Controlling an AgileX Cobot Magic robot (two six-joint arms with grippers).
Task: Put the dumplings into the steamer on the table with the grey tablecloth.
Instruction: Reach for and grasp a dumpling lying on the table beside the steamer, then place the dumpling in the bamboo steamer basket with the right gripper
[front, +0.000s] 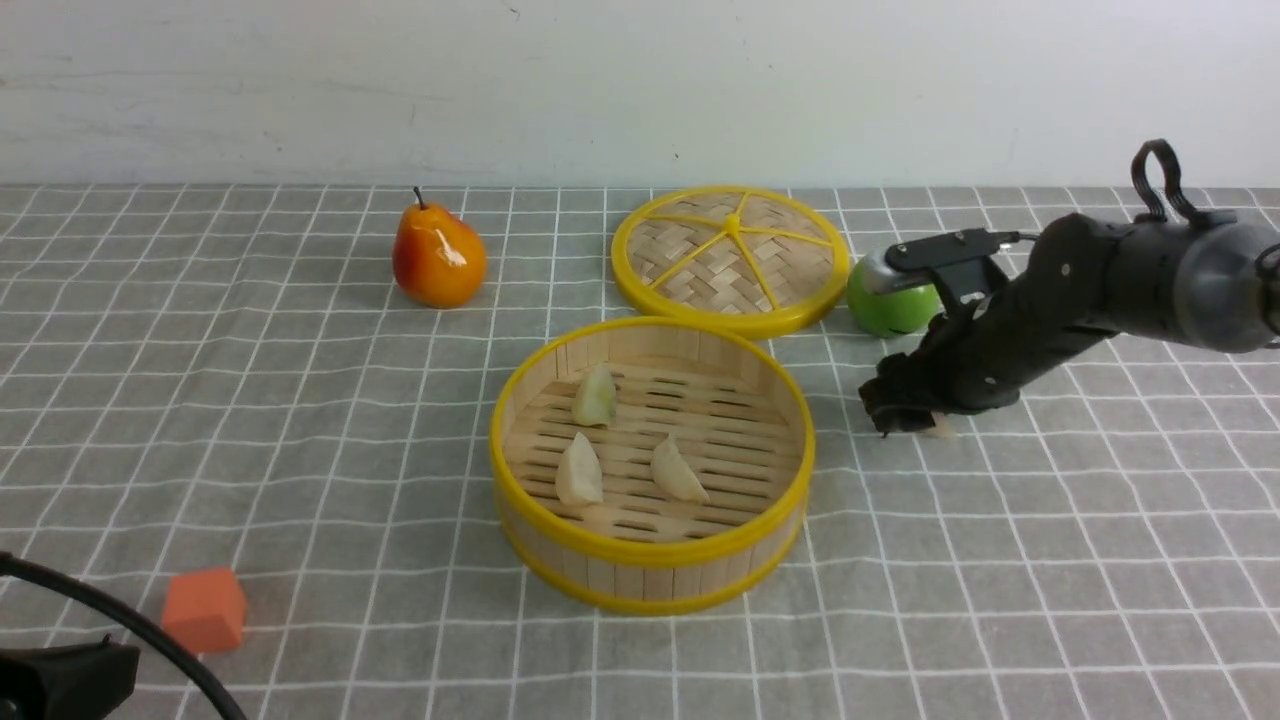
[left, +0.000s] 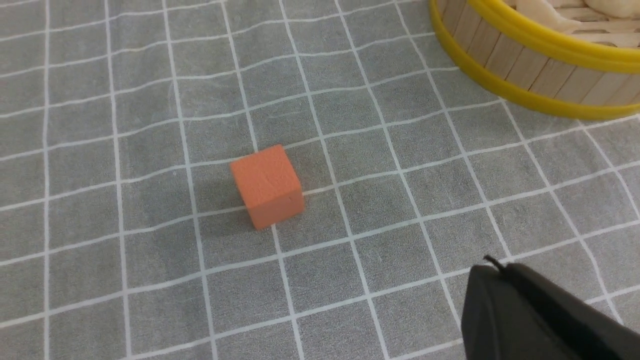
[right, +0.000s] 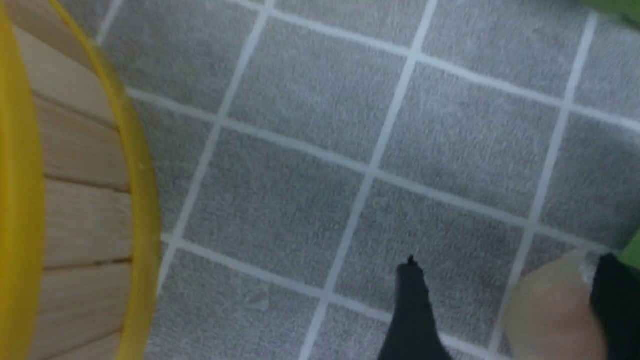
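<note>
Three dumplings (front: 580, 470) in steamer (front: 650, 582); one remains.
Fourth dumpling (right: 547, 320) on grey tablecloth (front: 300, 400), unclamped between parted jaws of right gripper (right: 507, 280); left gripper (left: 505, 295) closed, empty.

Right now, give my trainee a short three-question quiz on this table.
1. How many dumplings lie in the steamer?
2. True or false: the lid lies behind the steamer, not on it.
3. Fill in: the right pincer stands open around a ____ on the cloth.
Key: 1 three; 2 true; 3 dumpling.
</note>
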